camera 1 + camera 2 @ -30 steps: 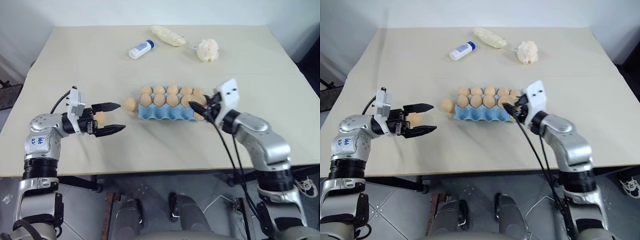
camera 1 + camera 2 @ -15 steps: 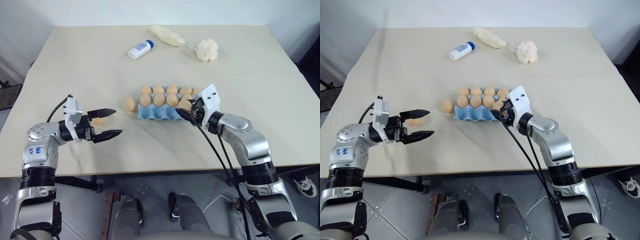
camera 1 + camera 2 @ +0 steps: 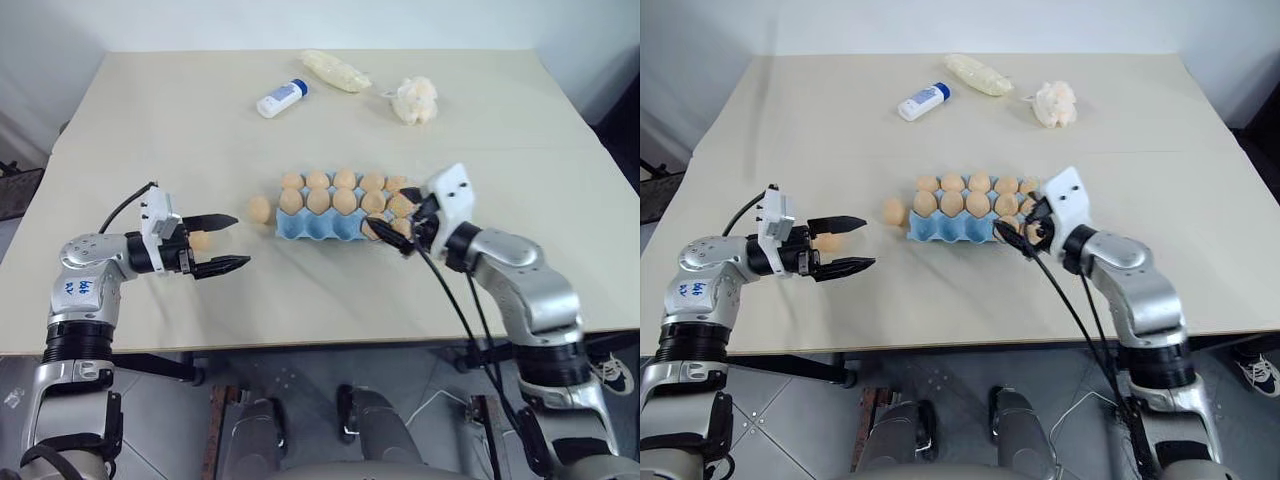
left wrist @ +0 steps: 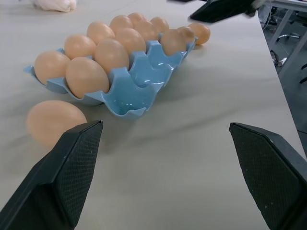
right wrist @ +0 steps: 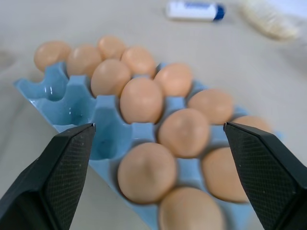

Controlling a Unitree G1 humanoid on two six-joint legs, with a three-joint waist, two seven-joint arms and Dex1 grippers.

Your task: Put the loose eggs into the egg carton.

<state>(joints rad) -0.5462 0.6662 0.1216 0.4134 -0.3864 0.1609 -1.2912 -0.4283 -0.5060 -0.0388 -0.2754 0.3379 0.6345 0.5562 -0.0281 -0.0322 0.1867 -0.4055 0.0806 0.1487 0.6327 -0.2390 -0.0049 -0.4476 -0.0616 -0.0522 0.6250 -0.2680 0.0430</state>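
The left gripper (image 3: 222, 243) is standing wide and empty, one loose egg (image 3: 199, 240) lying under it; a second egg (image 3: 259, 208) is sitting beside the egg carton (image 3: 320, 228); the right gripper (image 3: 392, 234), also wide, is hovering at the far end.

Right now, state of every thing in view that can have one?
egg carton: lidless, flat on table, partly filled, near-row cups toward the robot's left empty.
loose egg: on table beside carton's left end.
second loose egg: on table, under left gripper, not gripped.
left gripper: jaws open.
right gripper: jaws open, at carton.
bottle: lying, capped.
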